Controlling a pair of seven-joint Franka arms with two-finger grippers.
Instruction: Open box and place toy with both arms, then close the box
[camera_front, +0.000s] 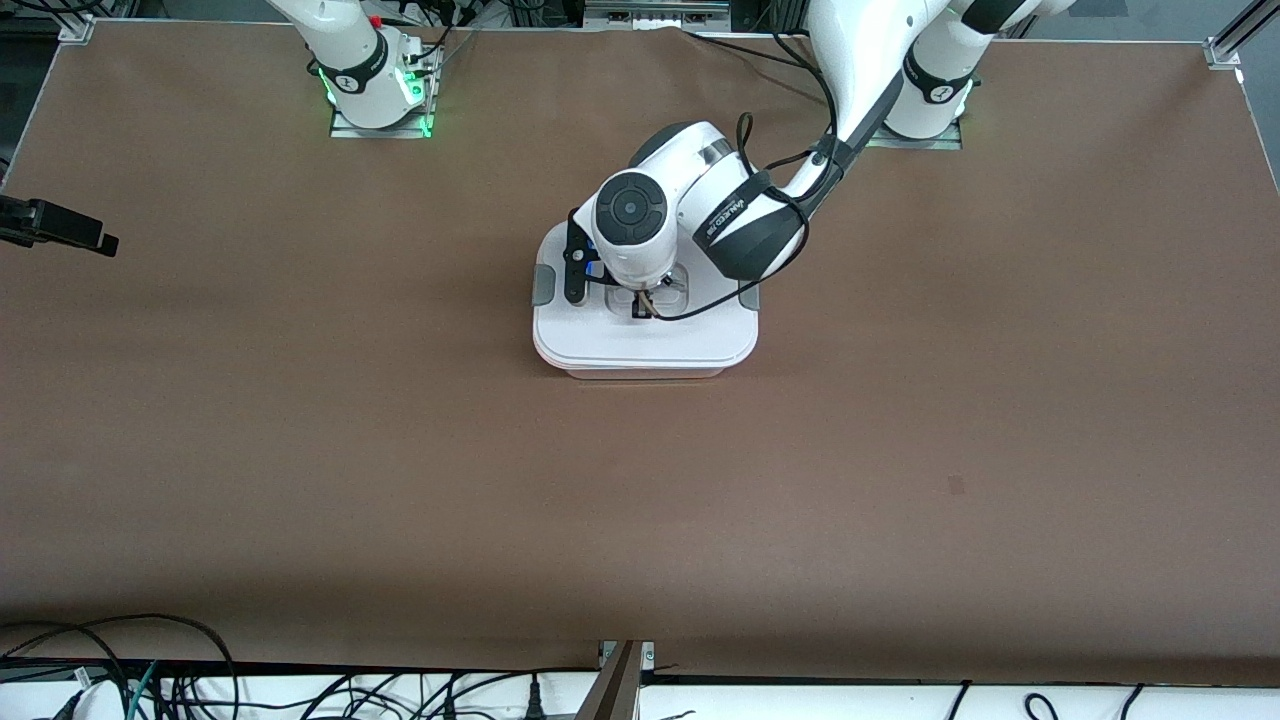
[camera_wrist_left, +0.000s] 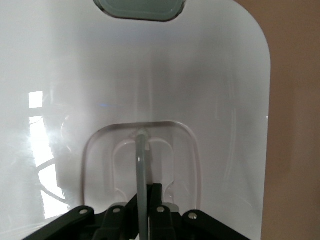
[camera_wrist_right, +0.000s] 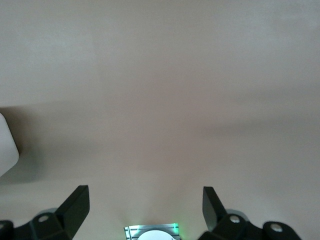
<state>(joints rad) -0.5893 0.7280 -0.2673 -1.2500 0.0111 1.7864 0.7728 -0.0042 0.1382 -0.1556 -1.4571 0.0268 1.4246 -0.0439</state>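
Box (camera_front: 645, 335): mid-table, lid (camera_wrist_left: 150, 80) on, long axis running between the two arms' ends of the table; grey clip (camera_front: 541, 285) at the end toward the right arm.
Left gripper (camera_front: 643, 306): down on the lid's centre, fingers (camera_wrist_left: 159, 200) pinched on the clear handle (camera_wrist_left: 141, 165).
Right gripper (camera_wrist_right: 145, 205): over bare table (camera_wrist_right: 160, 90), jaws wide, holding nothing; this arm waits.

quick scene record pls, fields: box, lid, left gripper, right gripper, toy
box: the box stands mid-table, under the left arm
lid: white lid on the box, grey side clip at its edge
left gripper: left gripper shut on the clear handle in the lid's centre recess
right gripper: right gripper open, over bare table, waiting
toy: not in view
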